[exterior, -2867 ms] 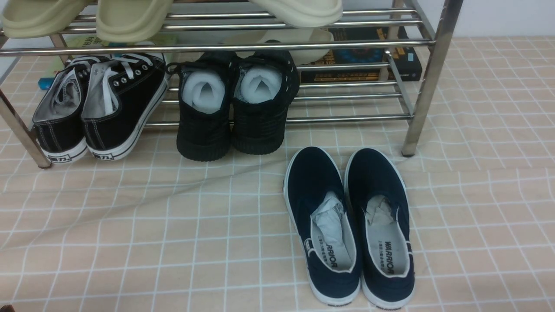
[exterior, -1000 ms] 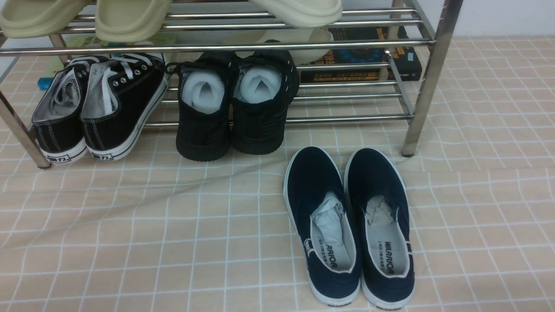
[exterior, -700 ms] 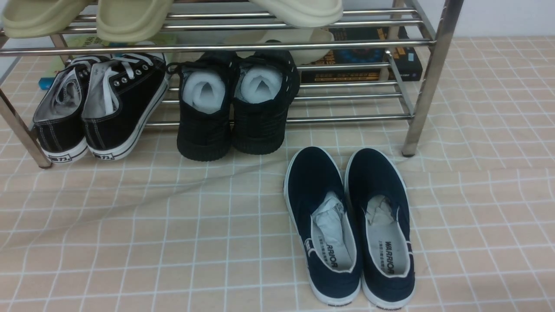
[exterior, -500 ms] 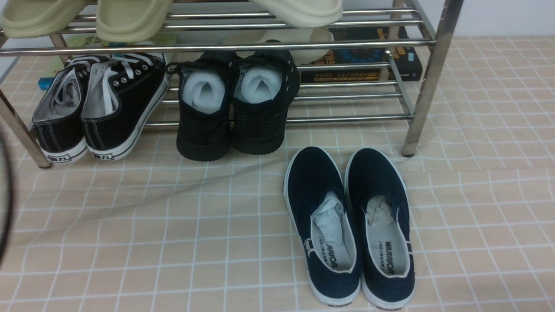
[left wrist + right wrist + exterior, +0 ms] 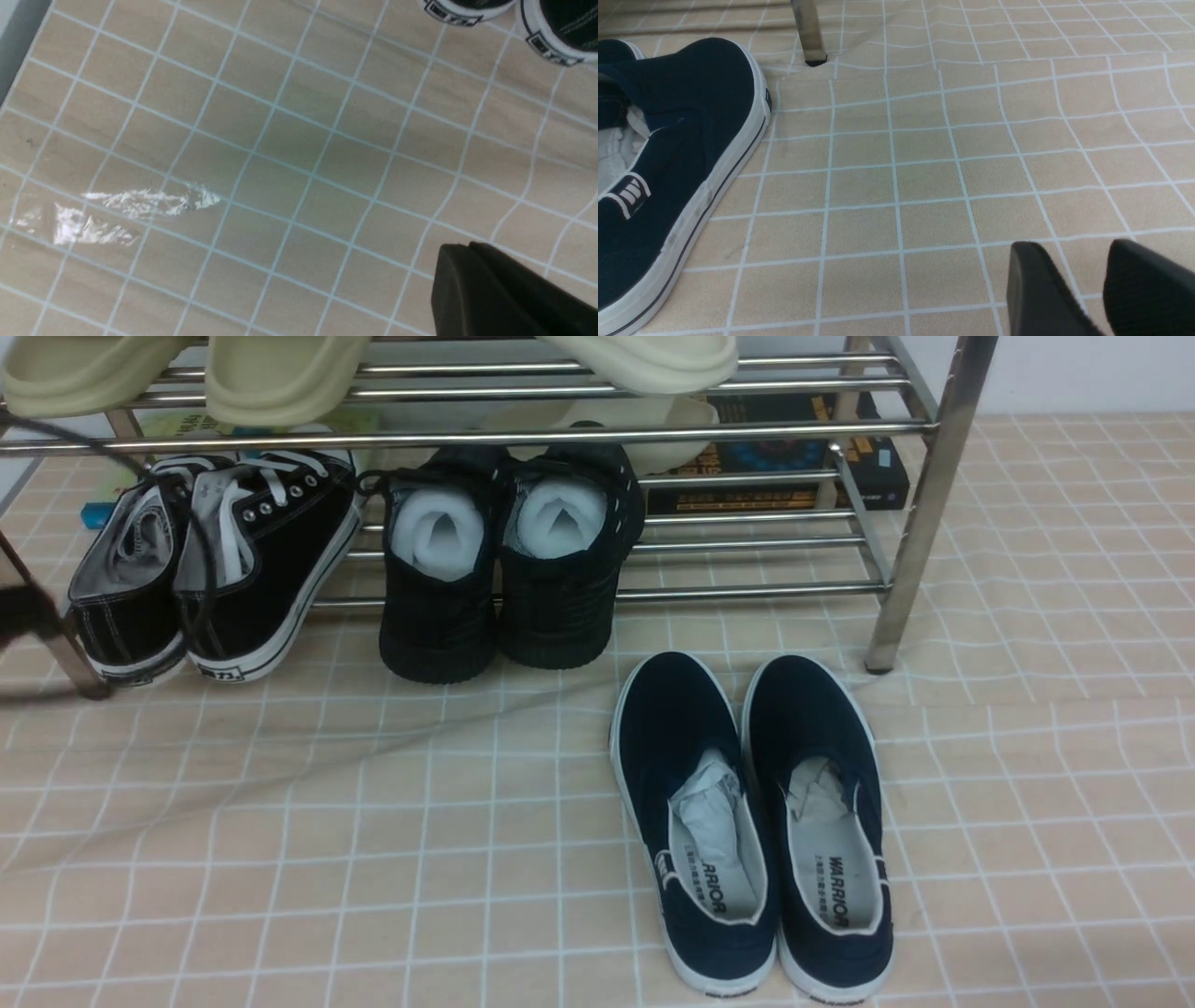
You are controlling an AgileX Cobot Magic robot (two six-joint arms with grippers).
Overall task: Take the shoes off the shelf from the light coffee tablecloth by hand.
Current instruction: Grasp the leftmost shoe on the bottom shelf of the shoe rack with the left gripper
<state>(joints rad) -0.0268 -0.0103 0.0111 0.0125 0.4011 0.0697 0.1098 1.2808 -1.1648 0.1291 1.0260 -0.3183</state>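
Shoes [image 5: 271, 560] sat at the left end of the shelf [image 5: 920, 523], heels out, toes hidden, and a blurred dark streak [image 5: 19, 611] crossed them. Left fingers [image 5: 490, 289] were pressed together over the tablecloth [image 5: 373, 821]. Right fingers [image 5: 1045, 289] were cut off but partly open.

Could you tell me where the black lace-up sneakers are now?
In the front view, the shoes sit at the left end of the shelf, lower tier, beside the all-black knit pair.

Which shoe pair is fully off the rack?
The navy slip-ons, flat on the cloth in front of the rack. The white-laced sneakers and the paper-stuffed black pair both lean on it.
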